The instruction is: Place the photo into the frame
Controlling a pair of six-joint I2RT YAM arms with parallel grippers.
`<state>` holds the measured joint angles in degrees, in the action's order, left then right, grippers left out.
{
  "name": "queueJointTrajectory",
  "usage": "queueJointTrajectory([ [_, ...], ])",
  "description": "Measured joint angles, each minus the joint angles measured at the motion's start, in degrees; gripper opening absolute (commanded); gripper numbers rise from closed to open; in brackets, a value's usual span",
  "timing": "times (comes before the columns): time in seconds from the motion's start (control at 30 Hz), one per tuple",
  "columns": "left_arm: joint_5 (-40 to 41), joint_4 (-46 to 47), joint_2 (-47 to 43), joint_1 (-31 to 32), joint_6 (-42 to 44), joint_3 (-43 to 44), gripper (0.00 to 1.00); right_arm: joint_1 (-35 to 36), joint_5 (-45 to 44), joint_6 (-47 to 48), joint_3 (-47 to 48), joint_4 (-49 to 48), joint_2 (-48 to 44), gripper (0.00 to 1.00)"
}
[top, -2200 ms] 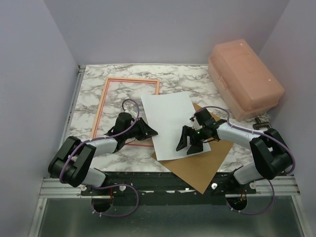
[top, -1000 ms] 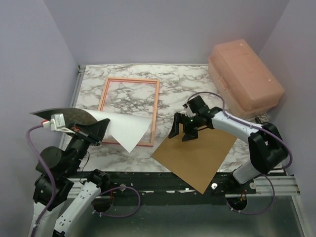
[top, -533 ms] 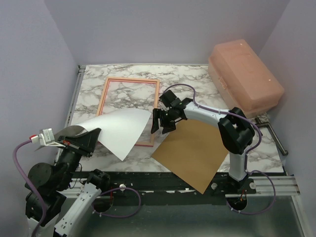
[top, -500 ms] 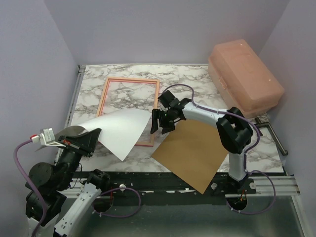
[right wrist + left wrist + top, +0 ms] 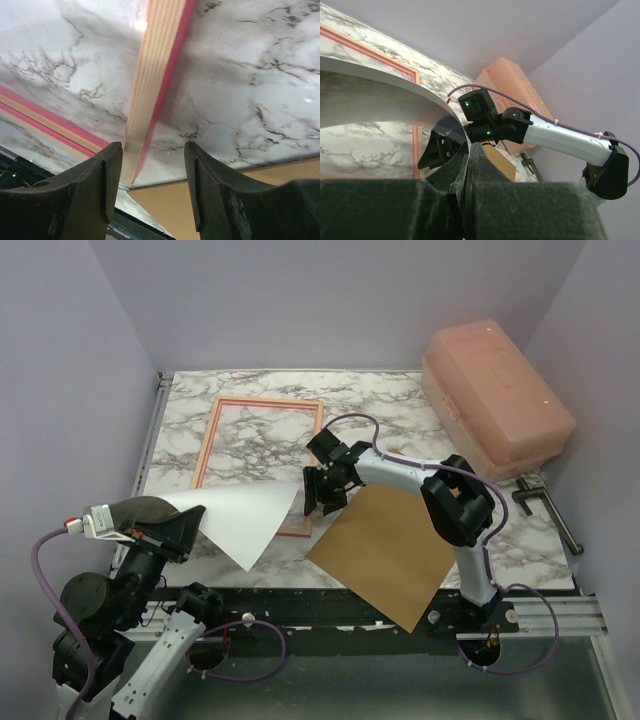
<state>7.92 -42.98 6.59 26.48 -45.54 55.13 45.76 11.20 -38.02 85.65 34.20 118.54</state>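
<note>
Down at seven o'clock of the top view, left gripper point(image 5: 185, 525) pinched tight on an edge of the photo point(image 5: 245, 515). Sheet held above the marble table point(image 5: 400, 410), curled, white back up, free corner drooping over the near rail of the frame point(image 5: 205, 455).

Near centre, right gripper point(image 5: 325, 495) part open and holding nothing, frame's right rail point(image 5: 155, 65) seen between its fingers point(image 5: 95, 185); contact impossible to tell.

Frame flat at eleven o'clock, tan face up, pink edge. Brown backing board point(image 5: 395, 550) flat at five o'clock, just beside that gripper. Pink box point(image 5: 495, 395) at two o'clock.
</note>
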Motion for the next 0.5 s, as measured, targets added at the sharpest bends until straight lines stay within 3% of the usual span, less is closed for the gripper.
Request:
queueJointTrajectory([
  [0.17, 0.00, -0.02, -0.55, 0.00, -0.22, -0.72, 0.00, 0.72, 0.02, -0.17, 1.38, 0.22, 0.98, 0.58],
  [0.23, 0.00, -0.02, -0.55, 0.00, -0.39, -1.09, 0.00, 0.85, -0.04, -0.37, 2.67, 0.52, 1.86, 0.49],
  [0.37, 0.00, -0.02, -0.55, 0.00, -0.72, -1.79, 0.00, 1.36, -1.62, -0.52, 4.61, 1.18, 3.48, 0.18],
  [0.5, 0.00, -0.02, -0.55, 0.00, -0.81, -1.81, 0.00, 1.66, -2.82, -2.29, 5.16, 1.92, 3.72, 0.03],
])
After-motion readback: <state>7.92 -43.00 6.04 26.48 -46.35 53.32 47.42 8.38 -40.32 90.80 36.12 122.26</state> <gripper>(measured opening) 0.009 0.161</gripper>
